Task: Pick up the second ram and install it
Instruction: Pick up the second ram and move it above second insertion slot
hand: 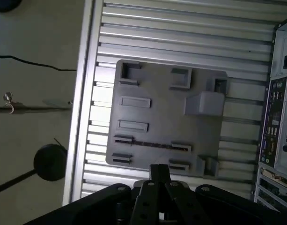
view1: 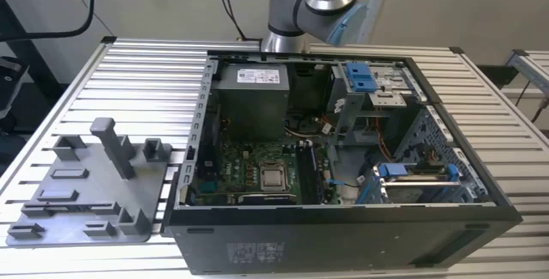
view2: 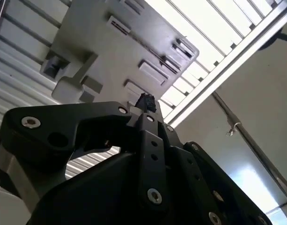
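Gripper (hand: 159, 169) pressed together, above grey fixture plate (hand: 162, 108) -- thin dark ram (hand: 152, 144) set between its slotted holders, tall post (hand: 204, 102) nearby, open computer case (view1: 343, 163) just beside, on slatted table (view1: 137, 67)

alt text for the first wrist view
The tool hangs above a grey fixture plate on the slatted table; a thin dark strip, likely the second ram, lies on the plate. A computer case stands beside it.

Grey fixture plate (hand: 162, 117), black gripper (hand: 159, 172)
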Robot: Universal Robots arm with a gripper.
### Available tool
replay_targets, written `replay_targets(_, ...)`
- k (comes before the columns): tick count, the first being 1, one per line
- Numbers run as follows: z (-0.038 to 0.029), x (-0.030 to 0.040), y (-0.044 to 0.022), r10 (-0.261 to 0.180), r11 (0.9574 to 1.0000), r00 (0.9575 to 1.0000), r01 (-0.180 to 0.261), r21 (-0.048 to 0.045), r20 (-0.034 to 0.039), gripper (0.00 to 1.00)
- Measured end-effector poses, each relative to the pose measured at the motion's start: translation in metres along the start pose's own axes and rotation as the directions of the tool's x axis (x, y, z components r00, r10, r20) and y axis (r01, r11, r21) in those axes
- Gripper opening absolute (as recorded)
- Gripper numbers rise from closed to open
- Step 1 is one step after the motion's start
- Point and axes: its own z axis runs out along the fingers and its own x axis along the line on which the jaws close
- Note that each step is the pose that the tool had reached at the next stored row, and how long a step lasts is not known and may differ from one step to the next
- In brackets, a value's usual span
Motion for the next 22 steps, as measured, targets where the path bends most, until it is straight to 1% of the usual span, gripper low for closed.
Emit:
replay_targets(2,0.0,0.0,0.0,-0.03,0.9995,0.9995,0.03,0.0005,-0.0015,0.11)
replay_targets(5,0.0,0.0,0.0,-0.073,0.9974,0.9974,0.073,0.0014,-0.0038,0.11)
replay_targets(8,0.0,0.0,0.0,-0.112,0.9937,0.9937,0.112,0.0023,-0.0059,0.11)
replay_targets(10,0.0,0.0,0.0,-0.137,0.9905,0.9905,0.138,0.0029,-0.0073,0.11)
replay_targets(13,0.0,0.0,0.0,-0.175,0.9845,0.9845,0.175,0.004,-0.0095,0.11)
replay_targets(16,0.0,0.0,-0.0001,-0.211,0.9776,0.9775,0.211,0.0049,-0.0117,0.11)
replay_targets(20,0.0,0.0,0.0,-0.257,0.9663,0.9662,0.257,0.0064,-0.0147,0.11)
replay_targets(22,0.0,0.0,0.0,-0.282,0.9592,0.9592,0.282,0.0071,-0.0163,0.11)
